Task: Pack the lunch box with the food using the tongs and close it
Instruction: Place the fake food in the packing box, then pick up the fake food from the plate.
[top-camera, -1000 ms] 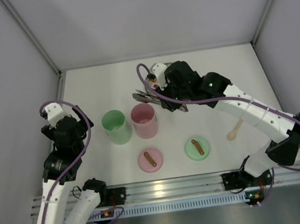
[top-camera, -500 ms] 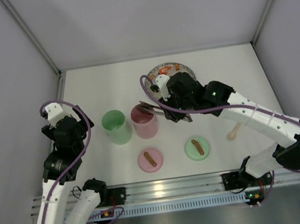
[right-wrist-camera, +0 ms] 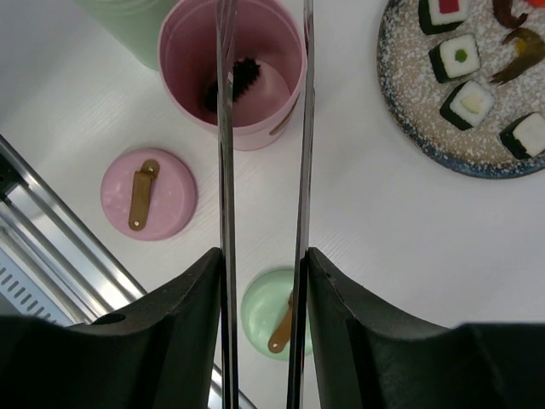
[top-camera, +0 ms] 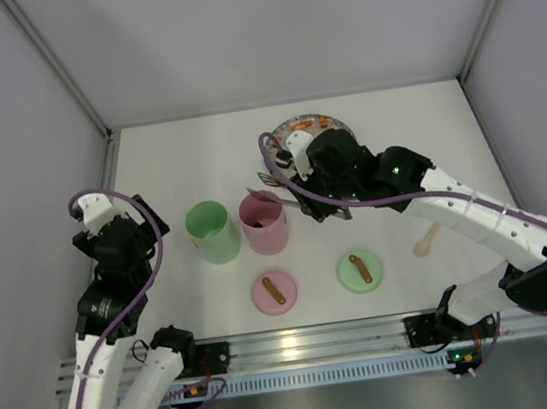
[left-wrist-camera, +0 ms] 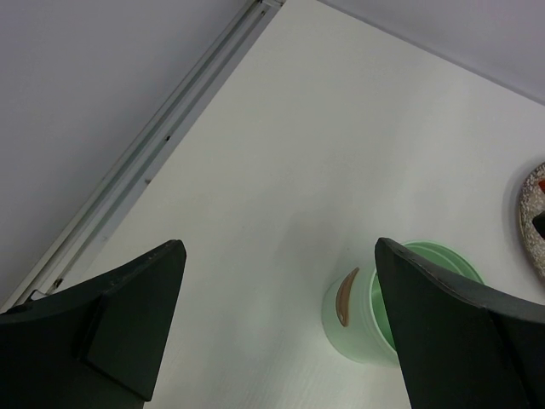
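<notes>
My right gripper (right-wrist-camera: 262, 260) is part open around the tongs (right-wrist-camera: 225, 128), one finger pressing on each silver arm. The two arms stand apart, and their tips reach over the open pink container (right-wrist-camera: 255, 60) of the lunch box. A black-and-white roll (right-wrist-camera: 234, 81) lies inside it. More food sits on the speckled plate (right-wrist-camera: 409, 111): several sushi rolls (right-wrist-camera: 469, 102) and an orange shrimp (right-wrist-camera: 515, 43). The green container (top-camera: 213, 233) stands left of the pink one (top-camera: 263, 222). My left gripper (left-wrist-camera: 279, 256) hangs open above the table, near the green container (left-wrist-camera: 366, 315).
A pink lid (top-camera: 274, 291) and a green lid (top-camera: 360, 271) lie flat near the front edge. A small wooden spoon (top-camera: 427, 238) lies to the right of them. White walls enclose the table on three sides.
The right gripper has moved the tongs a little, and they are over the pink container. The tong arms have spread, and a roll now lies in that container. The left arm has barely moved.
</notes>
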Robot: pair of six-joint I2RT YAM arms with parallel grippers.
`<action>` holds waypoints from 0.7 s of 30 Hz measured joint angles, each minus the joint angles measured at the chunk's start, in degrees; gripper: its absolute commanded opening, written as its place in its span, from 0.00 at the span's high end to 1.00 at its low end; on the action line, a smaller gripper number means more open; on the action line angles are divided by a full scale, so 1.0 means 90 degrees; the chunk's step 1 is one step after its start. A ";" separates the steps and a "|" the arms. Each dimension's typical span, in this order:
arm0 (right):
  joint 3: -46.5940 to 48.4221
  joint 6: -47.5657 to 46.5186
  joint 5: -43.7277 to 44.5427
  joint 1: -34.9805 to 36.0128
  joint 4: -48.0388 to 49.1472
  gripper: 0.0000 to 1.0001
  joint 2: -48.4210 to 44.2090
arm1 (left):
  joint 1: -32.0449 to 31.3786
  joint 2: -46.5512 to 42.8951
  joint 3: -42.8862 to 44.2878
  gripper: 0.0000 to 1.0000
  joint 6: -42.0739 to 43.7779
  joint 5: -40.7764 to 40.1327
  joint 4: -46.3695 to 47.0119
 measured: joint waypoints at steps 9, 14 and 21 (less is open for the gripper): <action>0.0801 0.0170 0.0192 -0.0814 0.0114 0.57 -0.0121 | 0.0000 -0.0136 -0.0007 0.01 0.0000 -0.0002 0.0002; 0.1200 0.0372 0.0571 -0.1826 0.0163 0.57 0.0136 | 0.0000 -0.0136 -0.0010 0.01 0.0000 0.0000 0.0000; 0.1887 0.0520 0.1032 -0.2980 0.0170 0.56 0.1596 | 0.0000 -0.0136 -0.0010 0.01 0.0000 -0.0002 0.0000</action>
